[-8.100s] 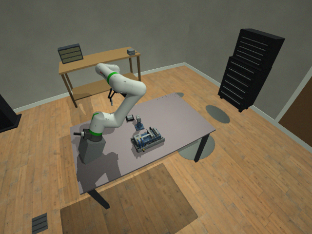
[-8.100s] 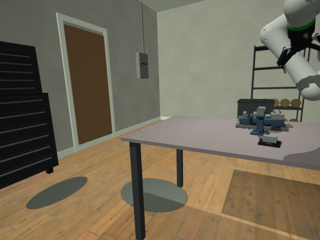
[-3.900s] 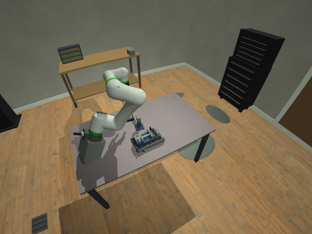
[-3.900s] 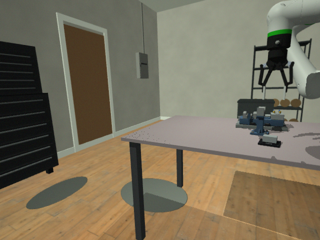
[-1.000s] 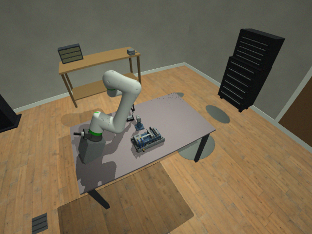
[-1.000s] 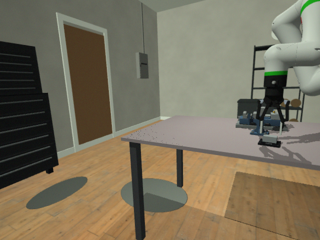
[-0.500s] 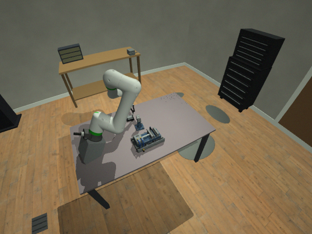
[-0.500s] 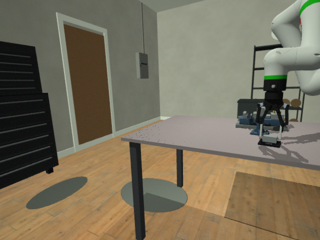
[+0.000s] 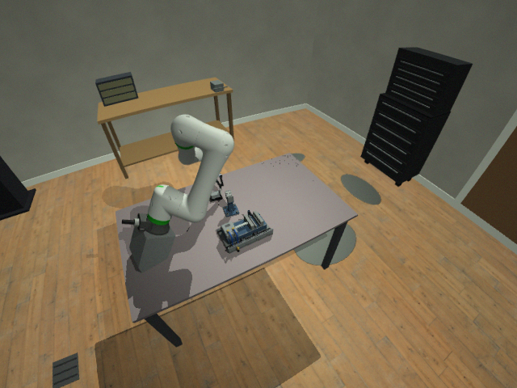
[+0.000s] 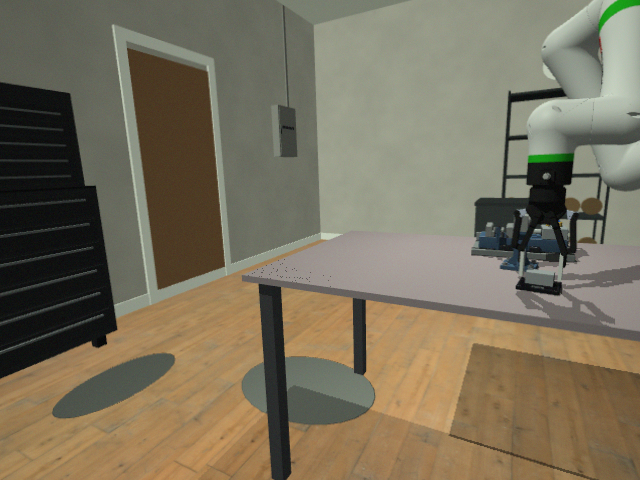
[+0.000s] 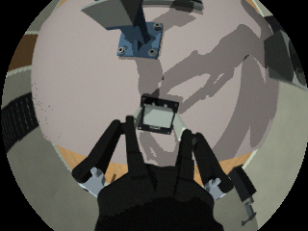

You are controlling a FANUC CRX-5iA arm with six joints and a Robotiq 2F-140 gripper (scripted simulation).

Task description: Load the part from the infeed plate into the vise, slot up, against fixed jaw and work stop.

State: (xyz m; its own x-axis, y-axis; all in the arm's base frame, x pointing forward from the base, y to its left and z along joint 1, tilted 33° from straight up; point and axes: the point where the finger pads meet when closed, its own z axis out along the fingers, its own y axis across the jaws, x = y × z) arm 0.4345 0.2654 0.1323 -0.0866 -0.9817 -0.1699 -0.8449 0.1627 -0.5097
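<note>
The part is a light grey block lying on the small black infeed plate, which also shows in the exterior view. My gripper points straight down over the plate, open, with one finger on each side of the block; I cannot tell if the pads touch it. In the wrist view the fingers frame the block's near edge. The blue V-block stands just beyond the plate. The vise sits further along the table, its jaws open.
The arm's base stands at the table's left end. The V-block rises between the plate and the vise. A wooden shelf and a black drawer cabinet stand away from the table.
</note>
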